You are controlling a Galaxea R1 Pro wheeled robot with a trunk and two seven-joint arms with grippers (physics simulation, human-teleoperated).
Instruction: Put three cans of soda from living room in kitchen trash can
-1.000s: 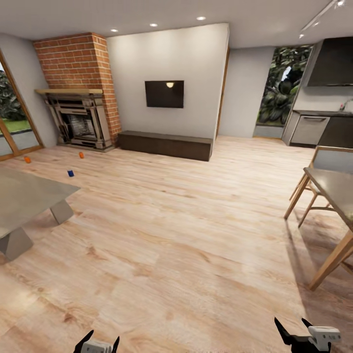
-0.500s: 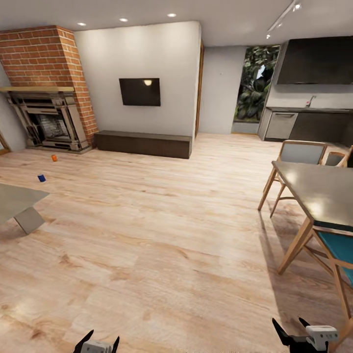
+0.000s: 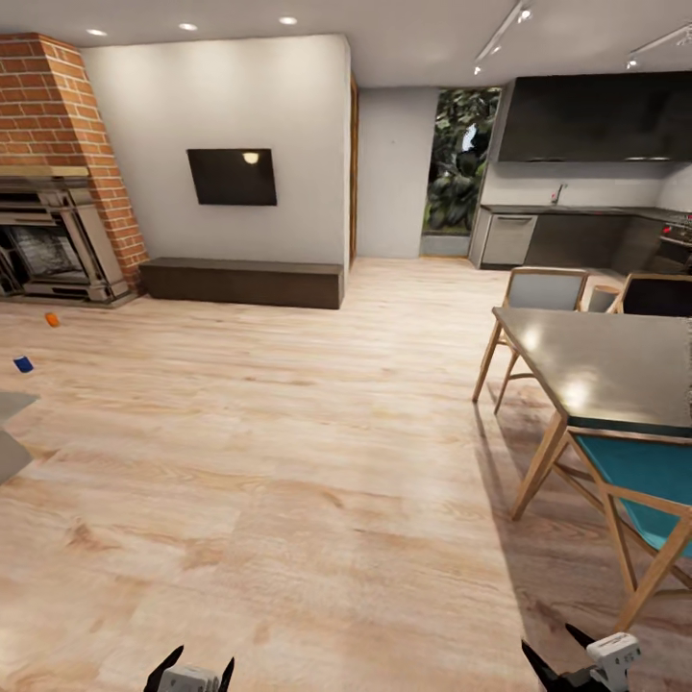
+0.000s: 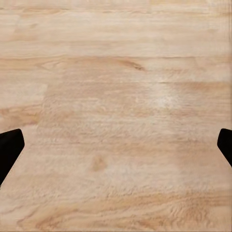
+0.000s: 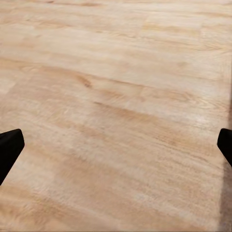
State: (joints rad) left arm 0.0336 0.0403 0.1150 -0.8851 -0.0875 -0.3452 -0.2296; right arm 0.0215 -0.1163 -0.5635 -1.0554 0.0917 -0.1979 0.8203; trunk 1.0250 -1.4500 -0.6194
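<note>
An orange can (image 3: 52, 319) and a blue can (image 3: 23, 363) are seen on the wood floor (image 3: 317, 461) near the fireplace (image 3: 53, 245). The left gripper (image 3: 195, 670) and right gripper (image 3: 567, 658) are both held spread, empty.

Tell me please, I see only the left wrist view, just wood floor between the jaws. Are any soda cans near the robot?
Observer: No, they are far off. In the head view an orange can and a dark blue can lie on the floor near the brick fireplace.
Operator: And the third can?
Observer: I cannot find it. At that side I see a corner of a low table.
Operator: What stands on the robot's right?
Observer: A dining table with wooden chairs, one with a teal seat.
Operator: Is the right gripper holding something?
Observer: No, the right gripper is open, with floor between its jaws.
</note>
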